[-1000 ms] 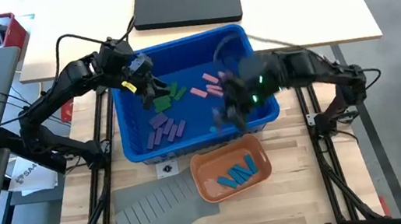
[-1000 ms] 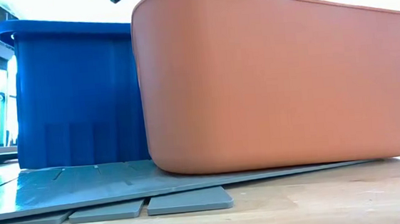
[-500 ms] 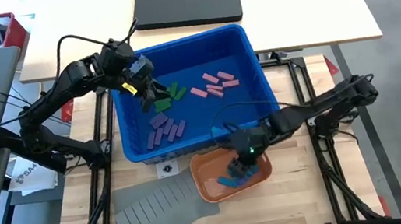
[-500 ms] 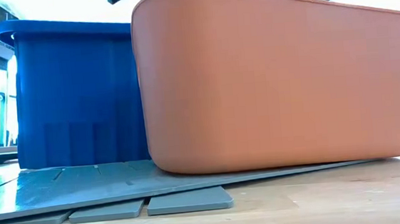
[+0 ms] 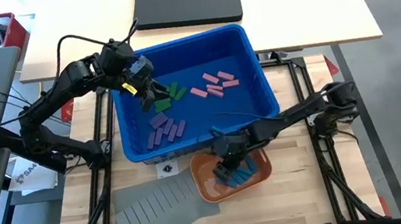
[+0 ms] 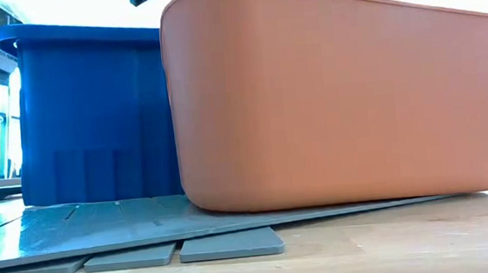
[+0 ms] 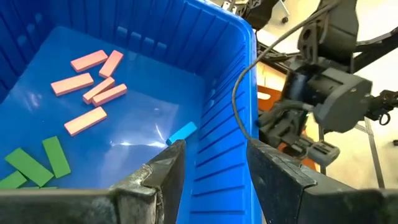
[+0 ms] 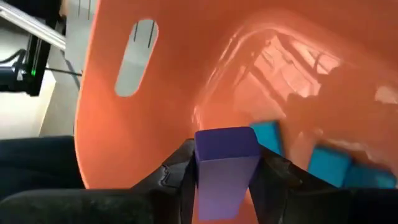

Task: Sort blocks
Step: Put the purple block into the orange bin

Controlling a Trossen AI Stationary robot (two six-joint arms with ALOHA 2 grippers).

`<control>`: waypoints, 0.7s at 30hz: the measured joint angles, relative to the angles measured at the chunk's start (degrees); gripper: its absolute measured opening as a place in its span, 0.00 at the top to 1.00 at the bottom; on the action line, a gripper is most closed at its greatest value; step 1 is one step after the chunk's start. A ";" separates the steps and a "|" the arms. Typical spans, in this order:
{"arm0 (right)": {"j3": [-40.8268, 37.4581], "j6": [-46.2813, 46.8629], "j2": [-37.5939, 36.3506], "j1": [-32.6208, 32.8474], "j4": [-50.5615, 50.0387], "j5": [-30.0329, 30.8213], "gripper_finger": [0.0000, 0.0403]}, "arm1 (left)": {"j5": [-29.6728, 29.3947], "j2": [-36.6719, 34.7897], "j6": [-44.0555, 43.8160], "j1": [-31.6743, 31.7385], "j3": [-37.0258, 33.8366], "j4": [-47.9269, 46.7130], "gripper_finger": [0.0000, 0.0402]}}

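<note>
Resting on a wooden table [image 5: 303, 168], the orange tray [image 5: 204, 182] overlaps a grey divider sheet [image 5: 159, 210].

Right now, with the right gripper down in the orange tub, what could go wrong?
1. The right gripper is shut on a purple block, but the orange tub holds blue blocks; releasing here would probably mix colours.
2. It sits close to the tub wall, so pulling out sideways might drag or tip the tub.
3. The left gripper, open, hovers above the blue bin near its wall; lowering it carelessly may hit the bin.
</note>
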 joint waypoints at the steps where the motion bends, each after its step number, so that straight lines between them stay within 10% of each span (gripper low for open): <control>1: 0.00 -1.01 0.62 -0.28 0.68 -0.44 0.74 | -0.01 0.00 0.01 0.00 0.00 0.00 0.59; 21: 0.00 -6.44 1.07 -2.59 -0.27 -6.56 0.53 | -0.24 0.02 -0.09 0.11 0.00 -0.07 0.59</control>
